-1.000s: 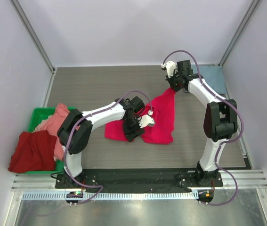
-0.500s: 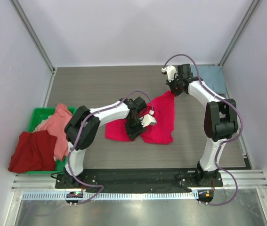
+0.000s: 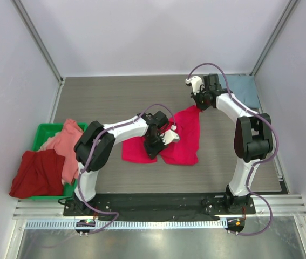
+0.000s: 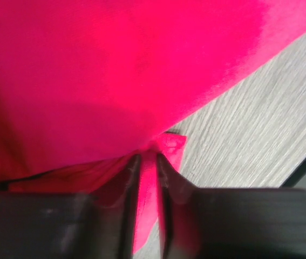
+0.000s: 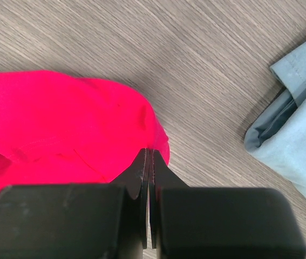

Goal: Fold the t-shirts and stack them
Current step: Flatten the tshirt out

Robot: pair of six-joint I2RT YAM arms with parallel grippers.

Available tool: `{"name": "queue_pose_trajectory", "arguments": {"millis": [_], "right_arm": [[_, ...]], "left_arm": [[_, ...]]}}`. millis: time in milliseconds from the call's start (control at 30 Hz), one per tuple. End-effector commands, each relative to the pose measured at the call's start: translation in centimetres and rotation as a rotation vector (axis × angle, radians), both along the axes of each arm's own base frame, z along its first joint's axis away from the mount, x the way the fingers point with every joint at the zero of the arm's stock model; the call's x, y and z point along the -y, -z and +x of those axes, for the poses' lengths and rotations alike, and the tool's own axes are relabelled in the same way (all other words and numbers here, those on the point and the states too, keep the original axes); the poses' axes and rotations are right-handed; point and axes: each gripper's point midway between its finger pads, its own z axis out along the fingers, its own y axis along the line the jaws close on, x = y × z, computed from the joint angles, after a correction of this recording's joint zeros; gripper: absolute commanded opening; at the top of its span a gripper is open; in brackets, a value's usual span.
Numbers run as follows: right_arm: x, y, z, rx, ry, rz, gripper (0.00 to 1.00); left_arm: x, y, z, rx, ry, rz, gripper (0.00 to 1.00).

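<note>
Crimson-pink t-shirt [image 3: 188, 135] edges pinched: left hand [image 4: 147, 161], right hand [image 5: 148, 157].

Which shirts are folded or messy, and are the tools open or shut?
Green plastic bin: upright, holding shirts.
Bright crimson-pink cloth t-shirt: unfolded, rumpled.
Dark red cloth t-shirt: crumpled over the bin's edge.
Salmon pink cloth t-shirt: crumpled in the bin.
Dusty blue-grey cloth t-shirt: folded.
Left tool: shut on the crimson-pink t-shirt.
Right tool: shut on the crimson-pink t-shirt.

Your top view looks steeply down from behind the arm bases over the whole surface [image 3: 115, 97]; each wrist view sits very close, tilted down at it; all three share the crimson-pink t-shirt [image 3: 188, 137].
</note>
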Motion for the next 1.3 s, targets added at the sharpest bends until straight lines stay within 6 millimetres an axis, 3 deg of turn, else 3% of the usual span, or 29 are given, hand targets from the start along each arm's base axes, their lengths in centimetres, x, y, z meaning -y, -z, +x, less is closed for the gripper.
{"name": "queue_pose_trajectory", "arguments": {"millis": [0, 133, 200, 267, 333, 367, 433, 500, 533, 633, 667, 733, 767, 833, 867, 933, 967, 1000, 1033, 1100, 1133, 1167, 1200, 1233, 1267], "right_arm": [[0.2, -3.2, 0.3, 0.087, 0.014, 0.013, 0.01], [0.7, -3.8, 0.0, 0.104, 0.024, -0.007, 0.01], [0.8, -3.7, -0.3, 0.103, 0.031, -0.006, 0.01], [0.8, -4.2, -0.5, 0.113, 0.044, 0.005, 0.01], [1.1, -4.4, -0.7, 0.121, 0.057, 0.0, 0.01], [1.2, -5.3, -0.9, 0.139, 0.064, 0.001, 0.01], [1.7, -6.4, -1.2, 0.165, 0.079, -0.018, 0.01], [2.4, -9.4, -1.7, 0.239, 0.086, -0.035, 0.01], [2.6, -10.6, -2.0, 0.263, 0.085, -0.045, 0.01], [3.5, -15.1, -3.4, 0.366, 0.079, -0.073, 0.01], [3.7, -16.3, -3.7, 0.395, 0.079, -0.074, 0.01], [4.0, -21.0, -5.0, 0.504, 0.078, -0.065, 0.01], [4.0, -22.8, -5.5, 0.547, 0.077, -0.055, 0.01], [4.0, -27.5, -6.5, 0.655, 0.079, -0.025, 0.01], [3.9, -29.0, -6.8, 0.689, 0.073, -0.011, 0.01], [3.9, -32.8, -7.8, 0.774, 0.075, 0.019, 0.01], [3.8, -33.7, -8.1, 0.793, 0.07, 0.028, 0.01], [3.7, -34.5, -8.4, 0.807, 0.067, 0.033, 0.01], [3.6, -34.6, -8.7, 0.808, 0.058, 0.034, 0.01], [3.5, -33.3, -8.6, 0.771, 0.051, 0.033, 0.01], [3.4, -32.5, -8.6, 0.745, 0.05, 0.036, 0.01], [3.2, -31.8, -8.4, 0.723, 0.049, 0.042, 0.01], [2.9, -31.0, -8.0, 0.698, 0.046, 0.049, 0.01], [2.9, -30.2, -7.8, 0.671, 0.048, 0.047, 0.01], [2.8, -29.9, -7.6, 0.661, 0.047, 0.045, 0.01]], "left_arm": [[0.3, 2.0, 0.3, 0.019, -0.014, 0.009, 0.36], [0.5, 2.7, 0.4, 0.031, -0.029, 0.013, 0.37], [0.4, 4.0, 0.8, 0.048, -0.043, 0.045, 0.34], [0.8, 4.6, 1.2, 0.056, -0.082, 0.08, 0.28], [0.9, 5.5, 1.7, 0.069, -0.122, 0.099, 0.15], [1.2, 5.4, 2.0, 0.073, -0.121, 0.094, 0.01], [1.2, 4.5, 2.2, 0.09, -0.109, 0.09, 0.0], [0.7, 2.9, 2.6, 0.134, -0.088, 0.081, 0.0], [0.6, 0.2, 3.2, 0.191, -0.092, 0.048, 0.0], [-0.9, -5.5, 4.4, 0.264, -0.114, -0.004, 0.0], [-1.4, -9.9, 5.1, 0.331, -0.129, -0.066, 0.0], [-3.2, -15.1, 7.1, 0.435, -0.169, -0.13, 0.0], [-3.9, -20.0, 7.8, 0.535, -0.197, -0.205, 0.0], [-6.2, -24.2, 9.2, 0.639, -0.239, -0.244, 0.0], [-7.4, -28.0, 9.2, 0.731, -0.265, -0.284, 0.0], [-9.4, -30.9, 9.3, 0.829, -0.284, -0.289, 0.0], [-10.7, -32.8, 9.0, 0.9, -0.309, -0.292, 0.0], [-11.1, -33.3, 8.6, 0.919, -0.309, -0.302, 0.0], [-11.1, -32.5, 8.2, 0.905, -0.285, -0.298, 0.0], [-10.1, -30.3, 6.9, 0.821, -0.232, -0.328, 0.31], [-9.7, -29.0, 6.4, 0.772, -0.221, -0.33, 0.39], [-9.3, -26.4, 5.8, 0.695, -0.216, -0.317, 0.41], [-8.2, -25.1, 5.1, 0.656, -0.182, -0.327, 0.41], [-7.7, -21.9, 4.6, 0.599, -0.163, -0.284, 0.42], [-7.0, -20.6, 4.4, 0.585, -0.152, -0.266, 0.41]]}}
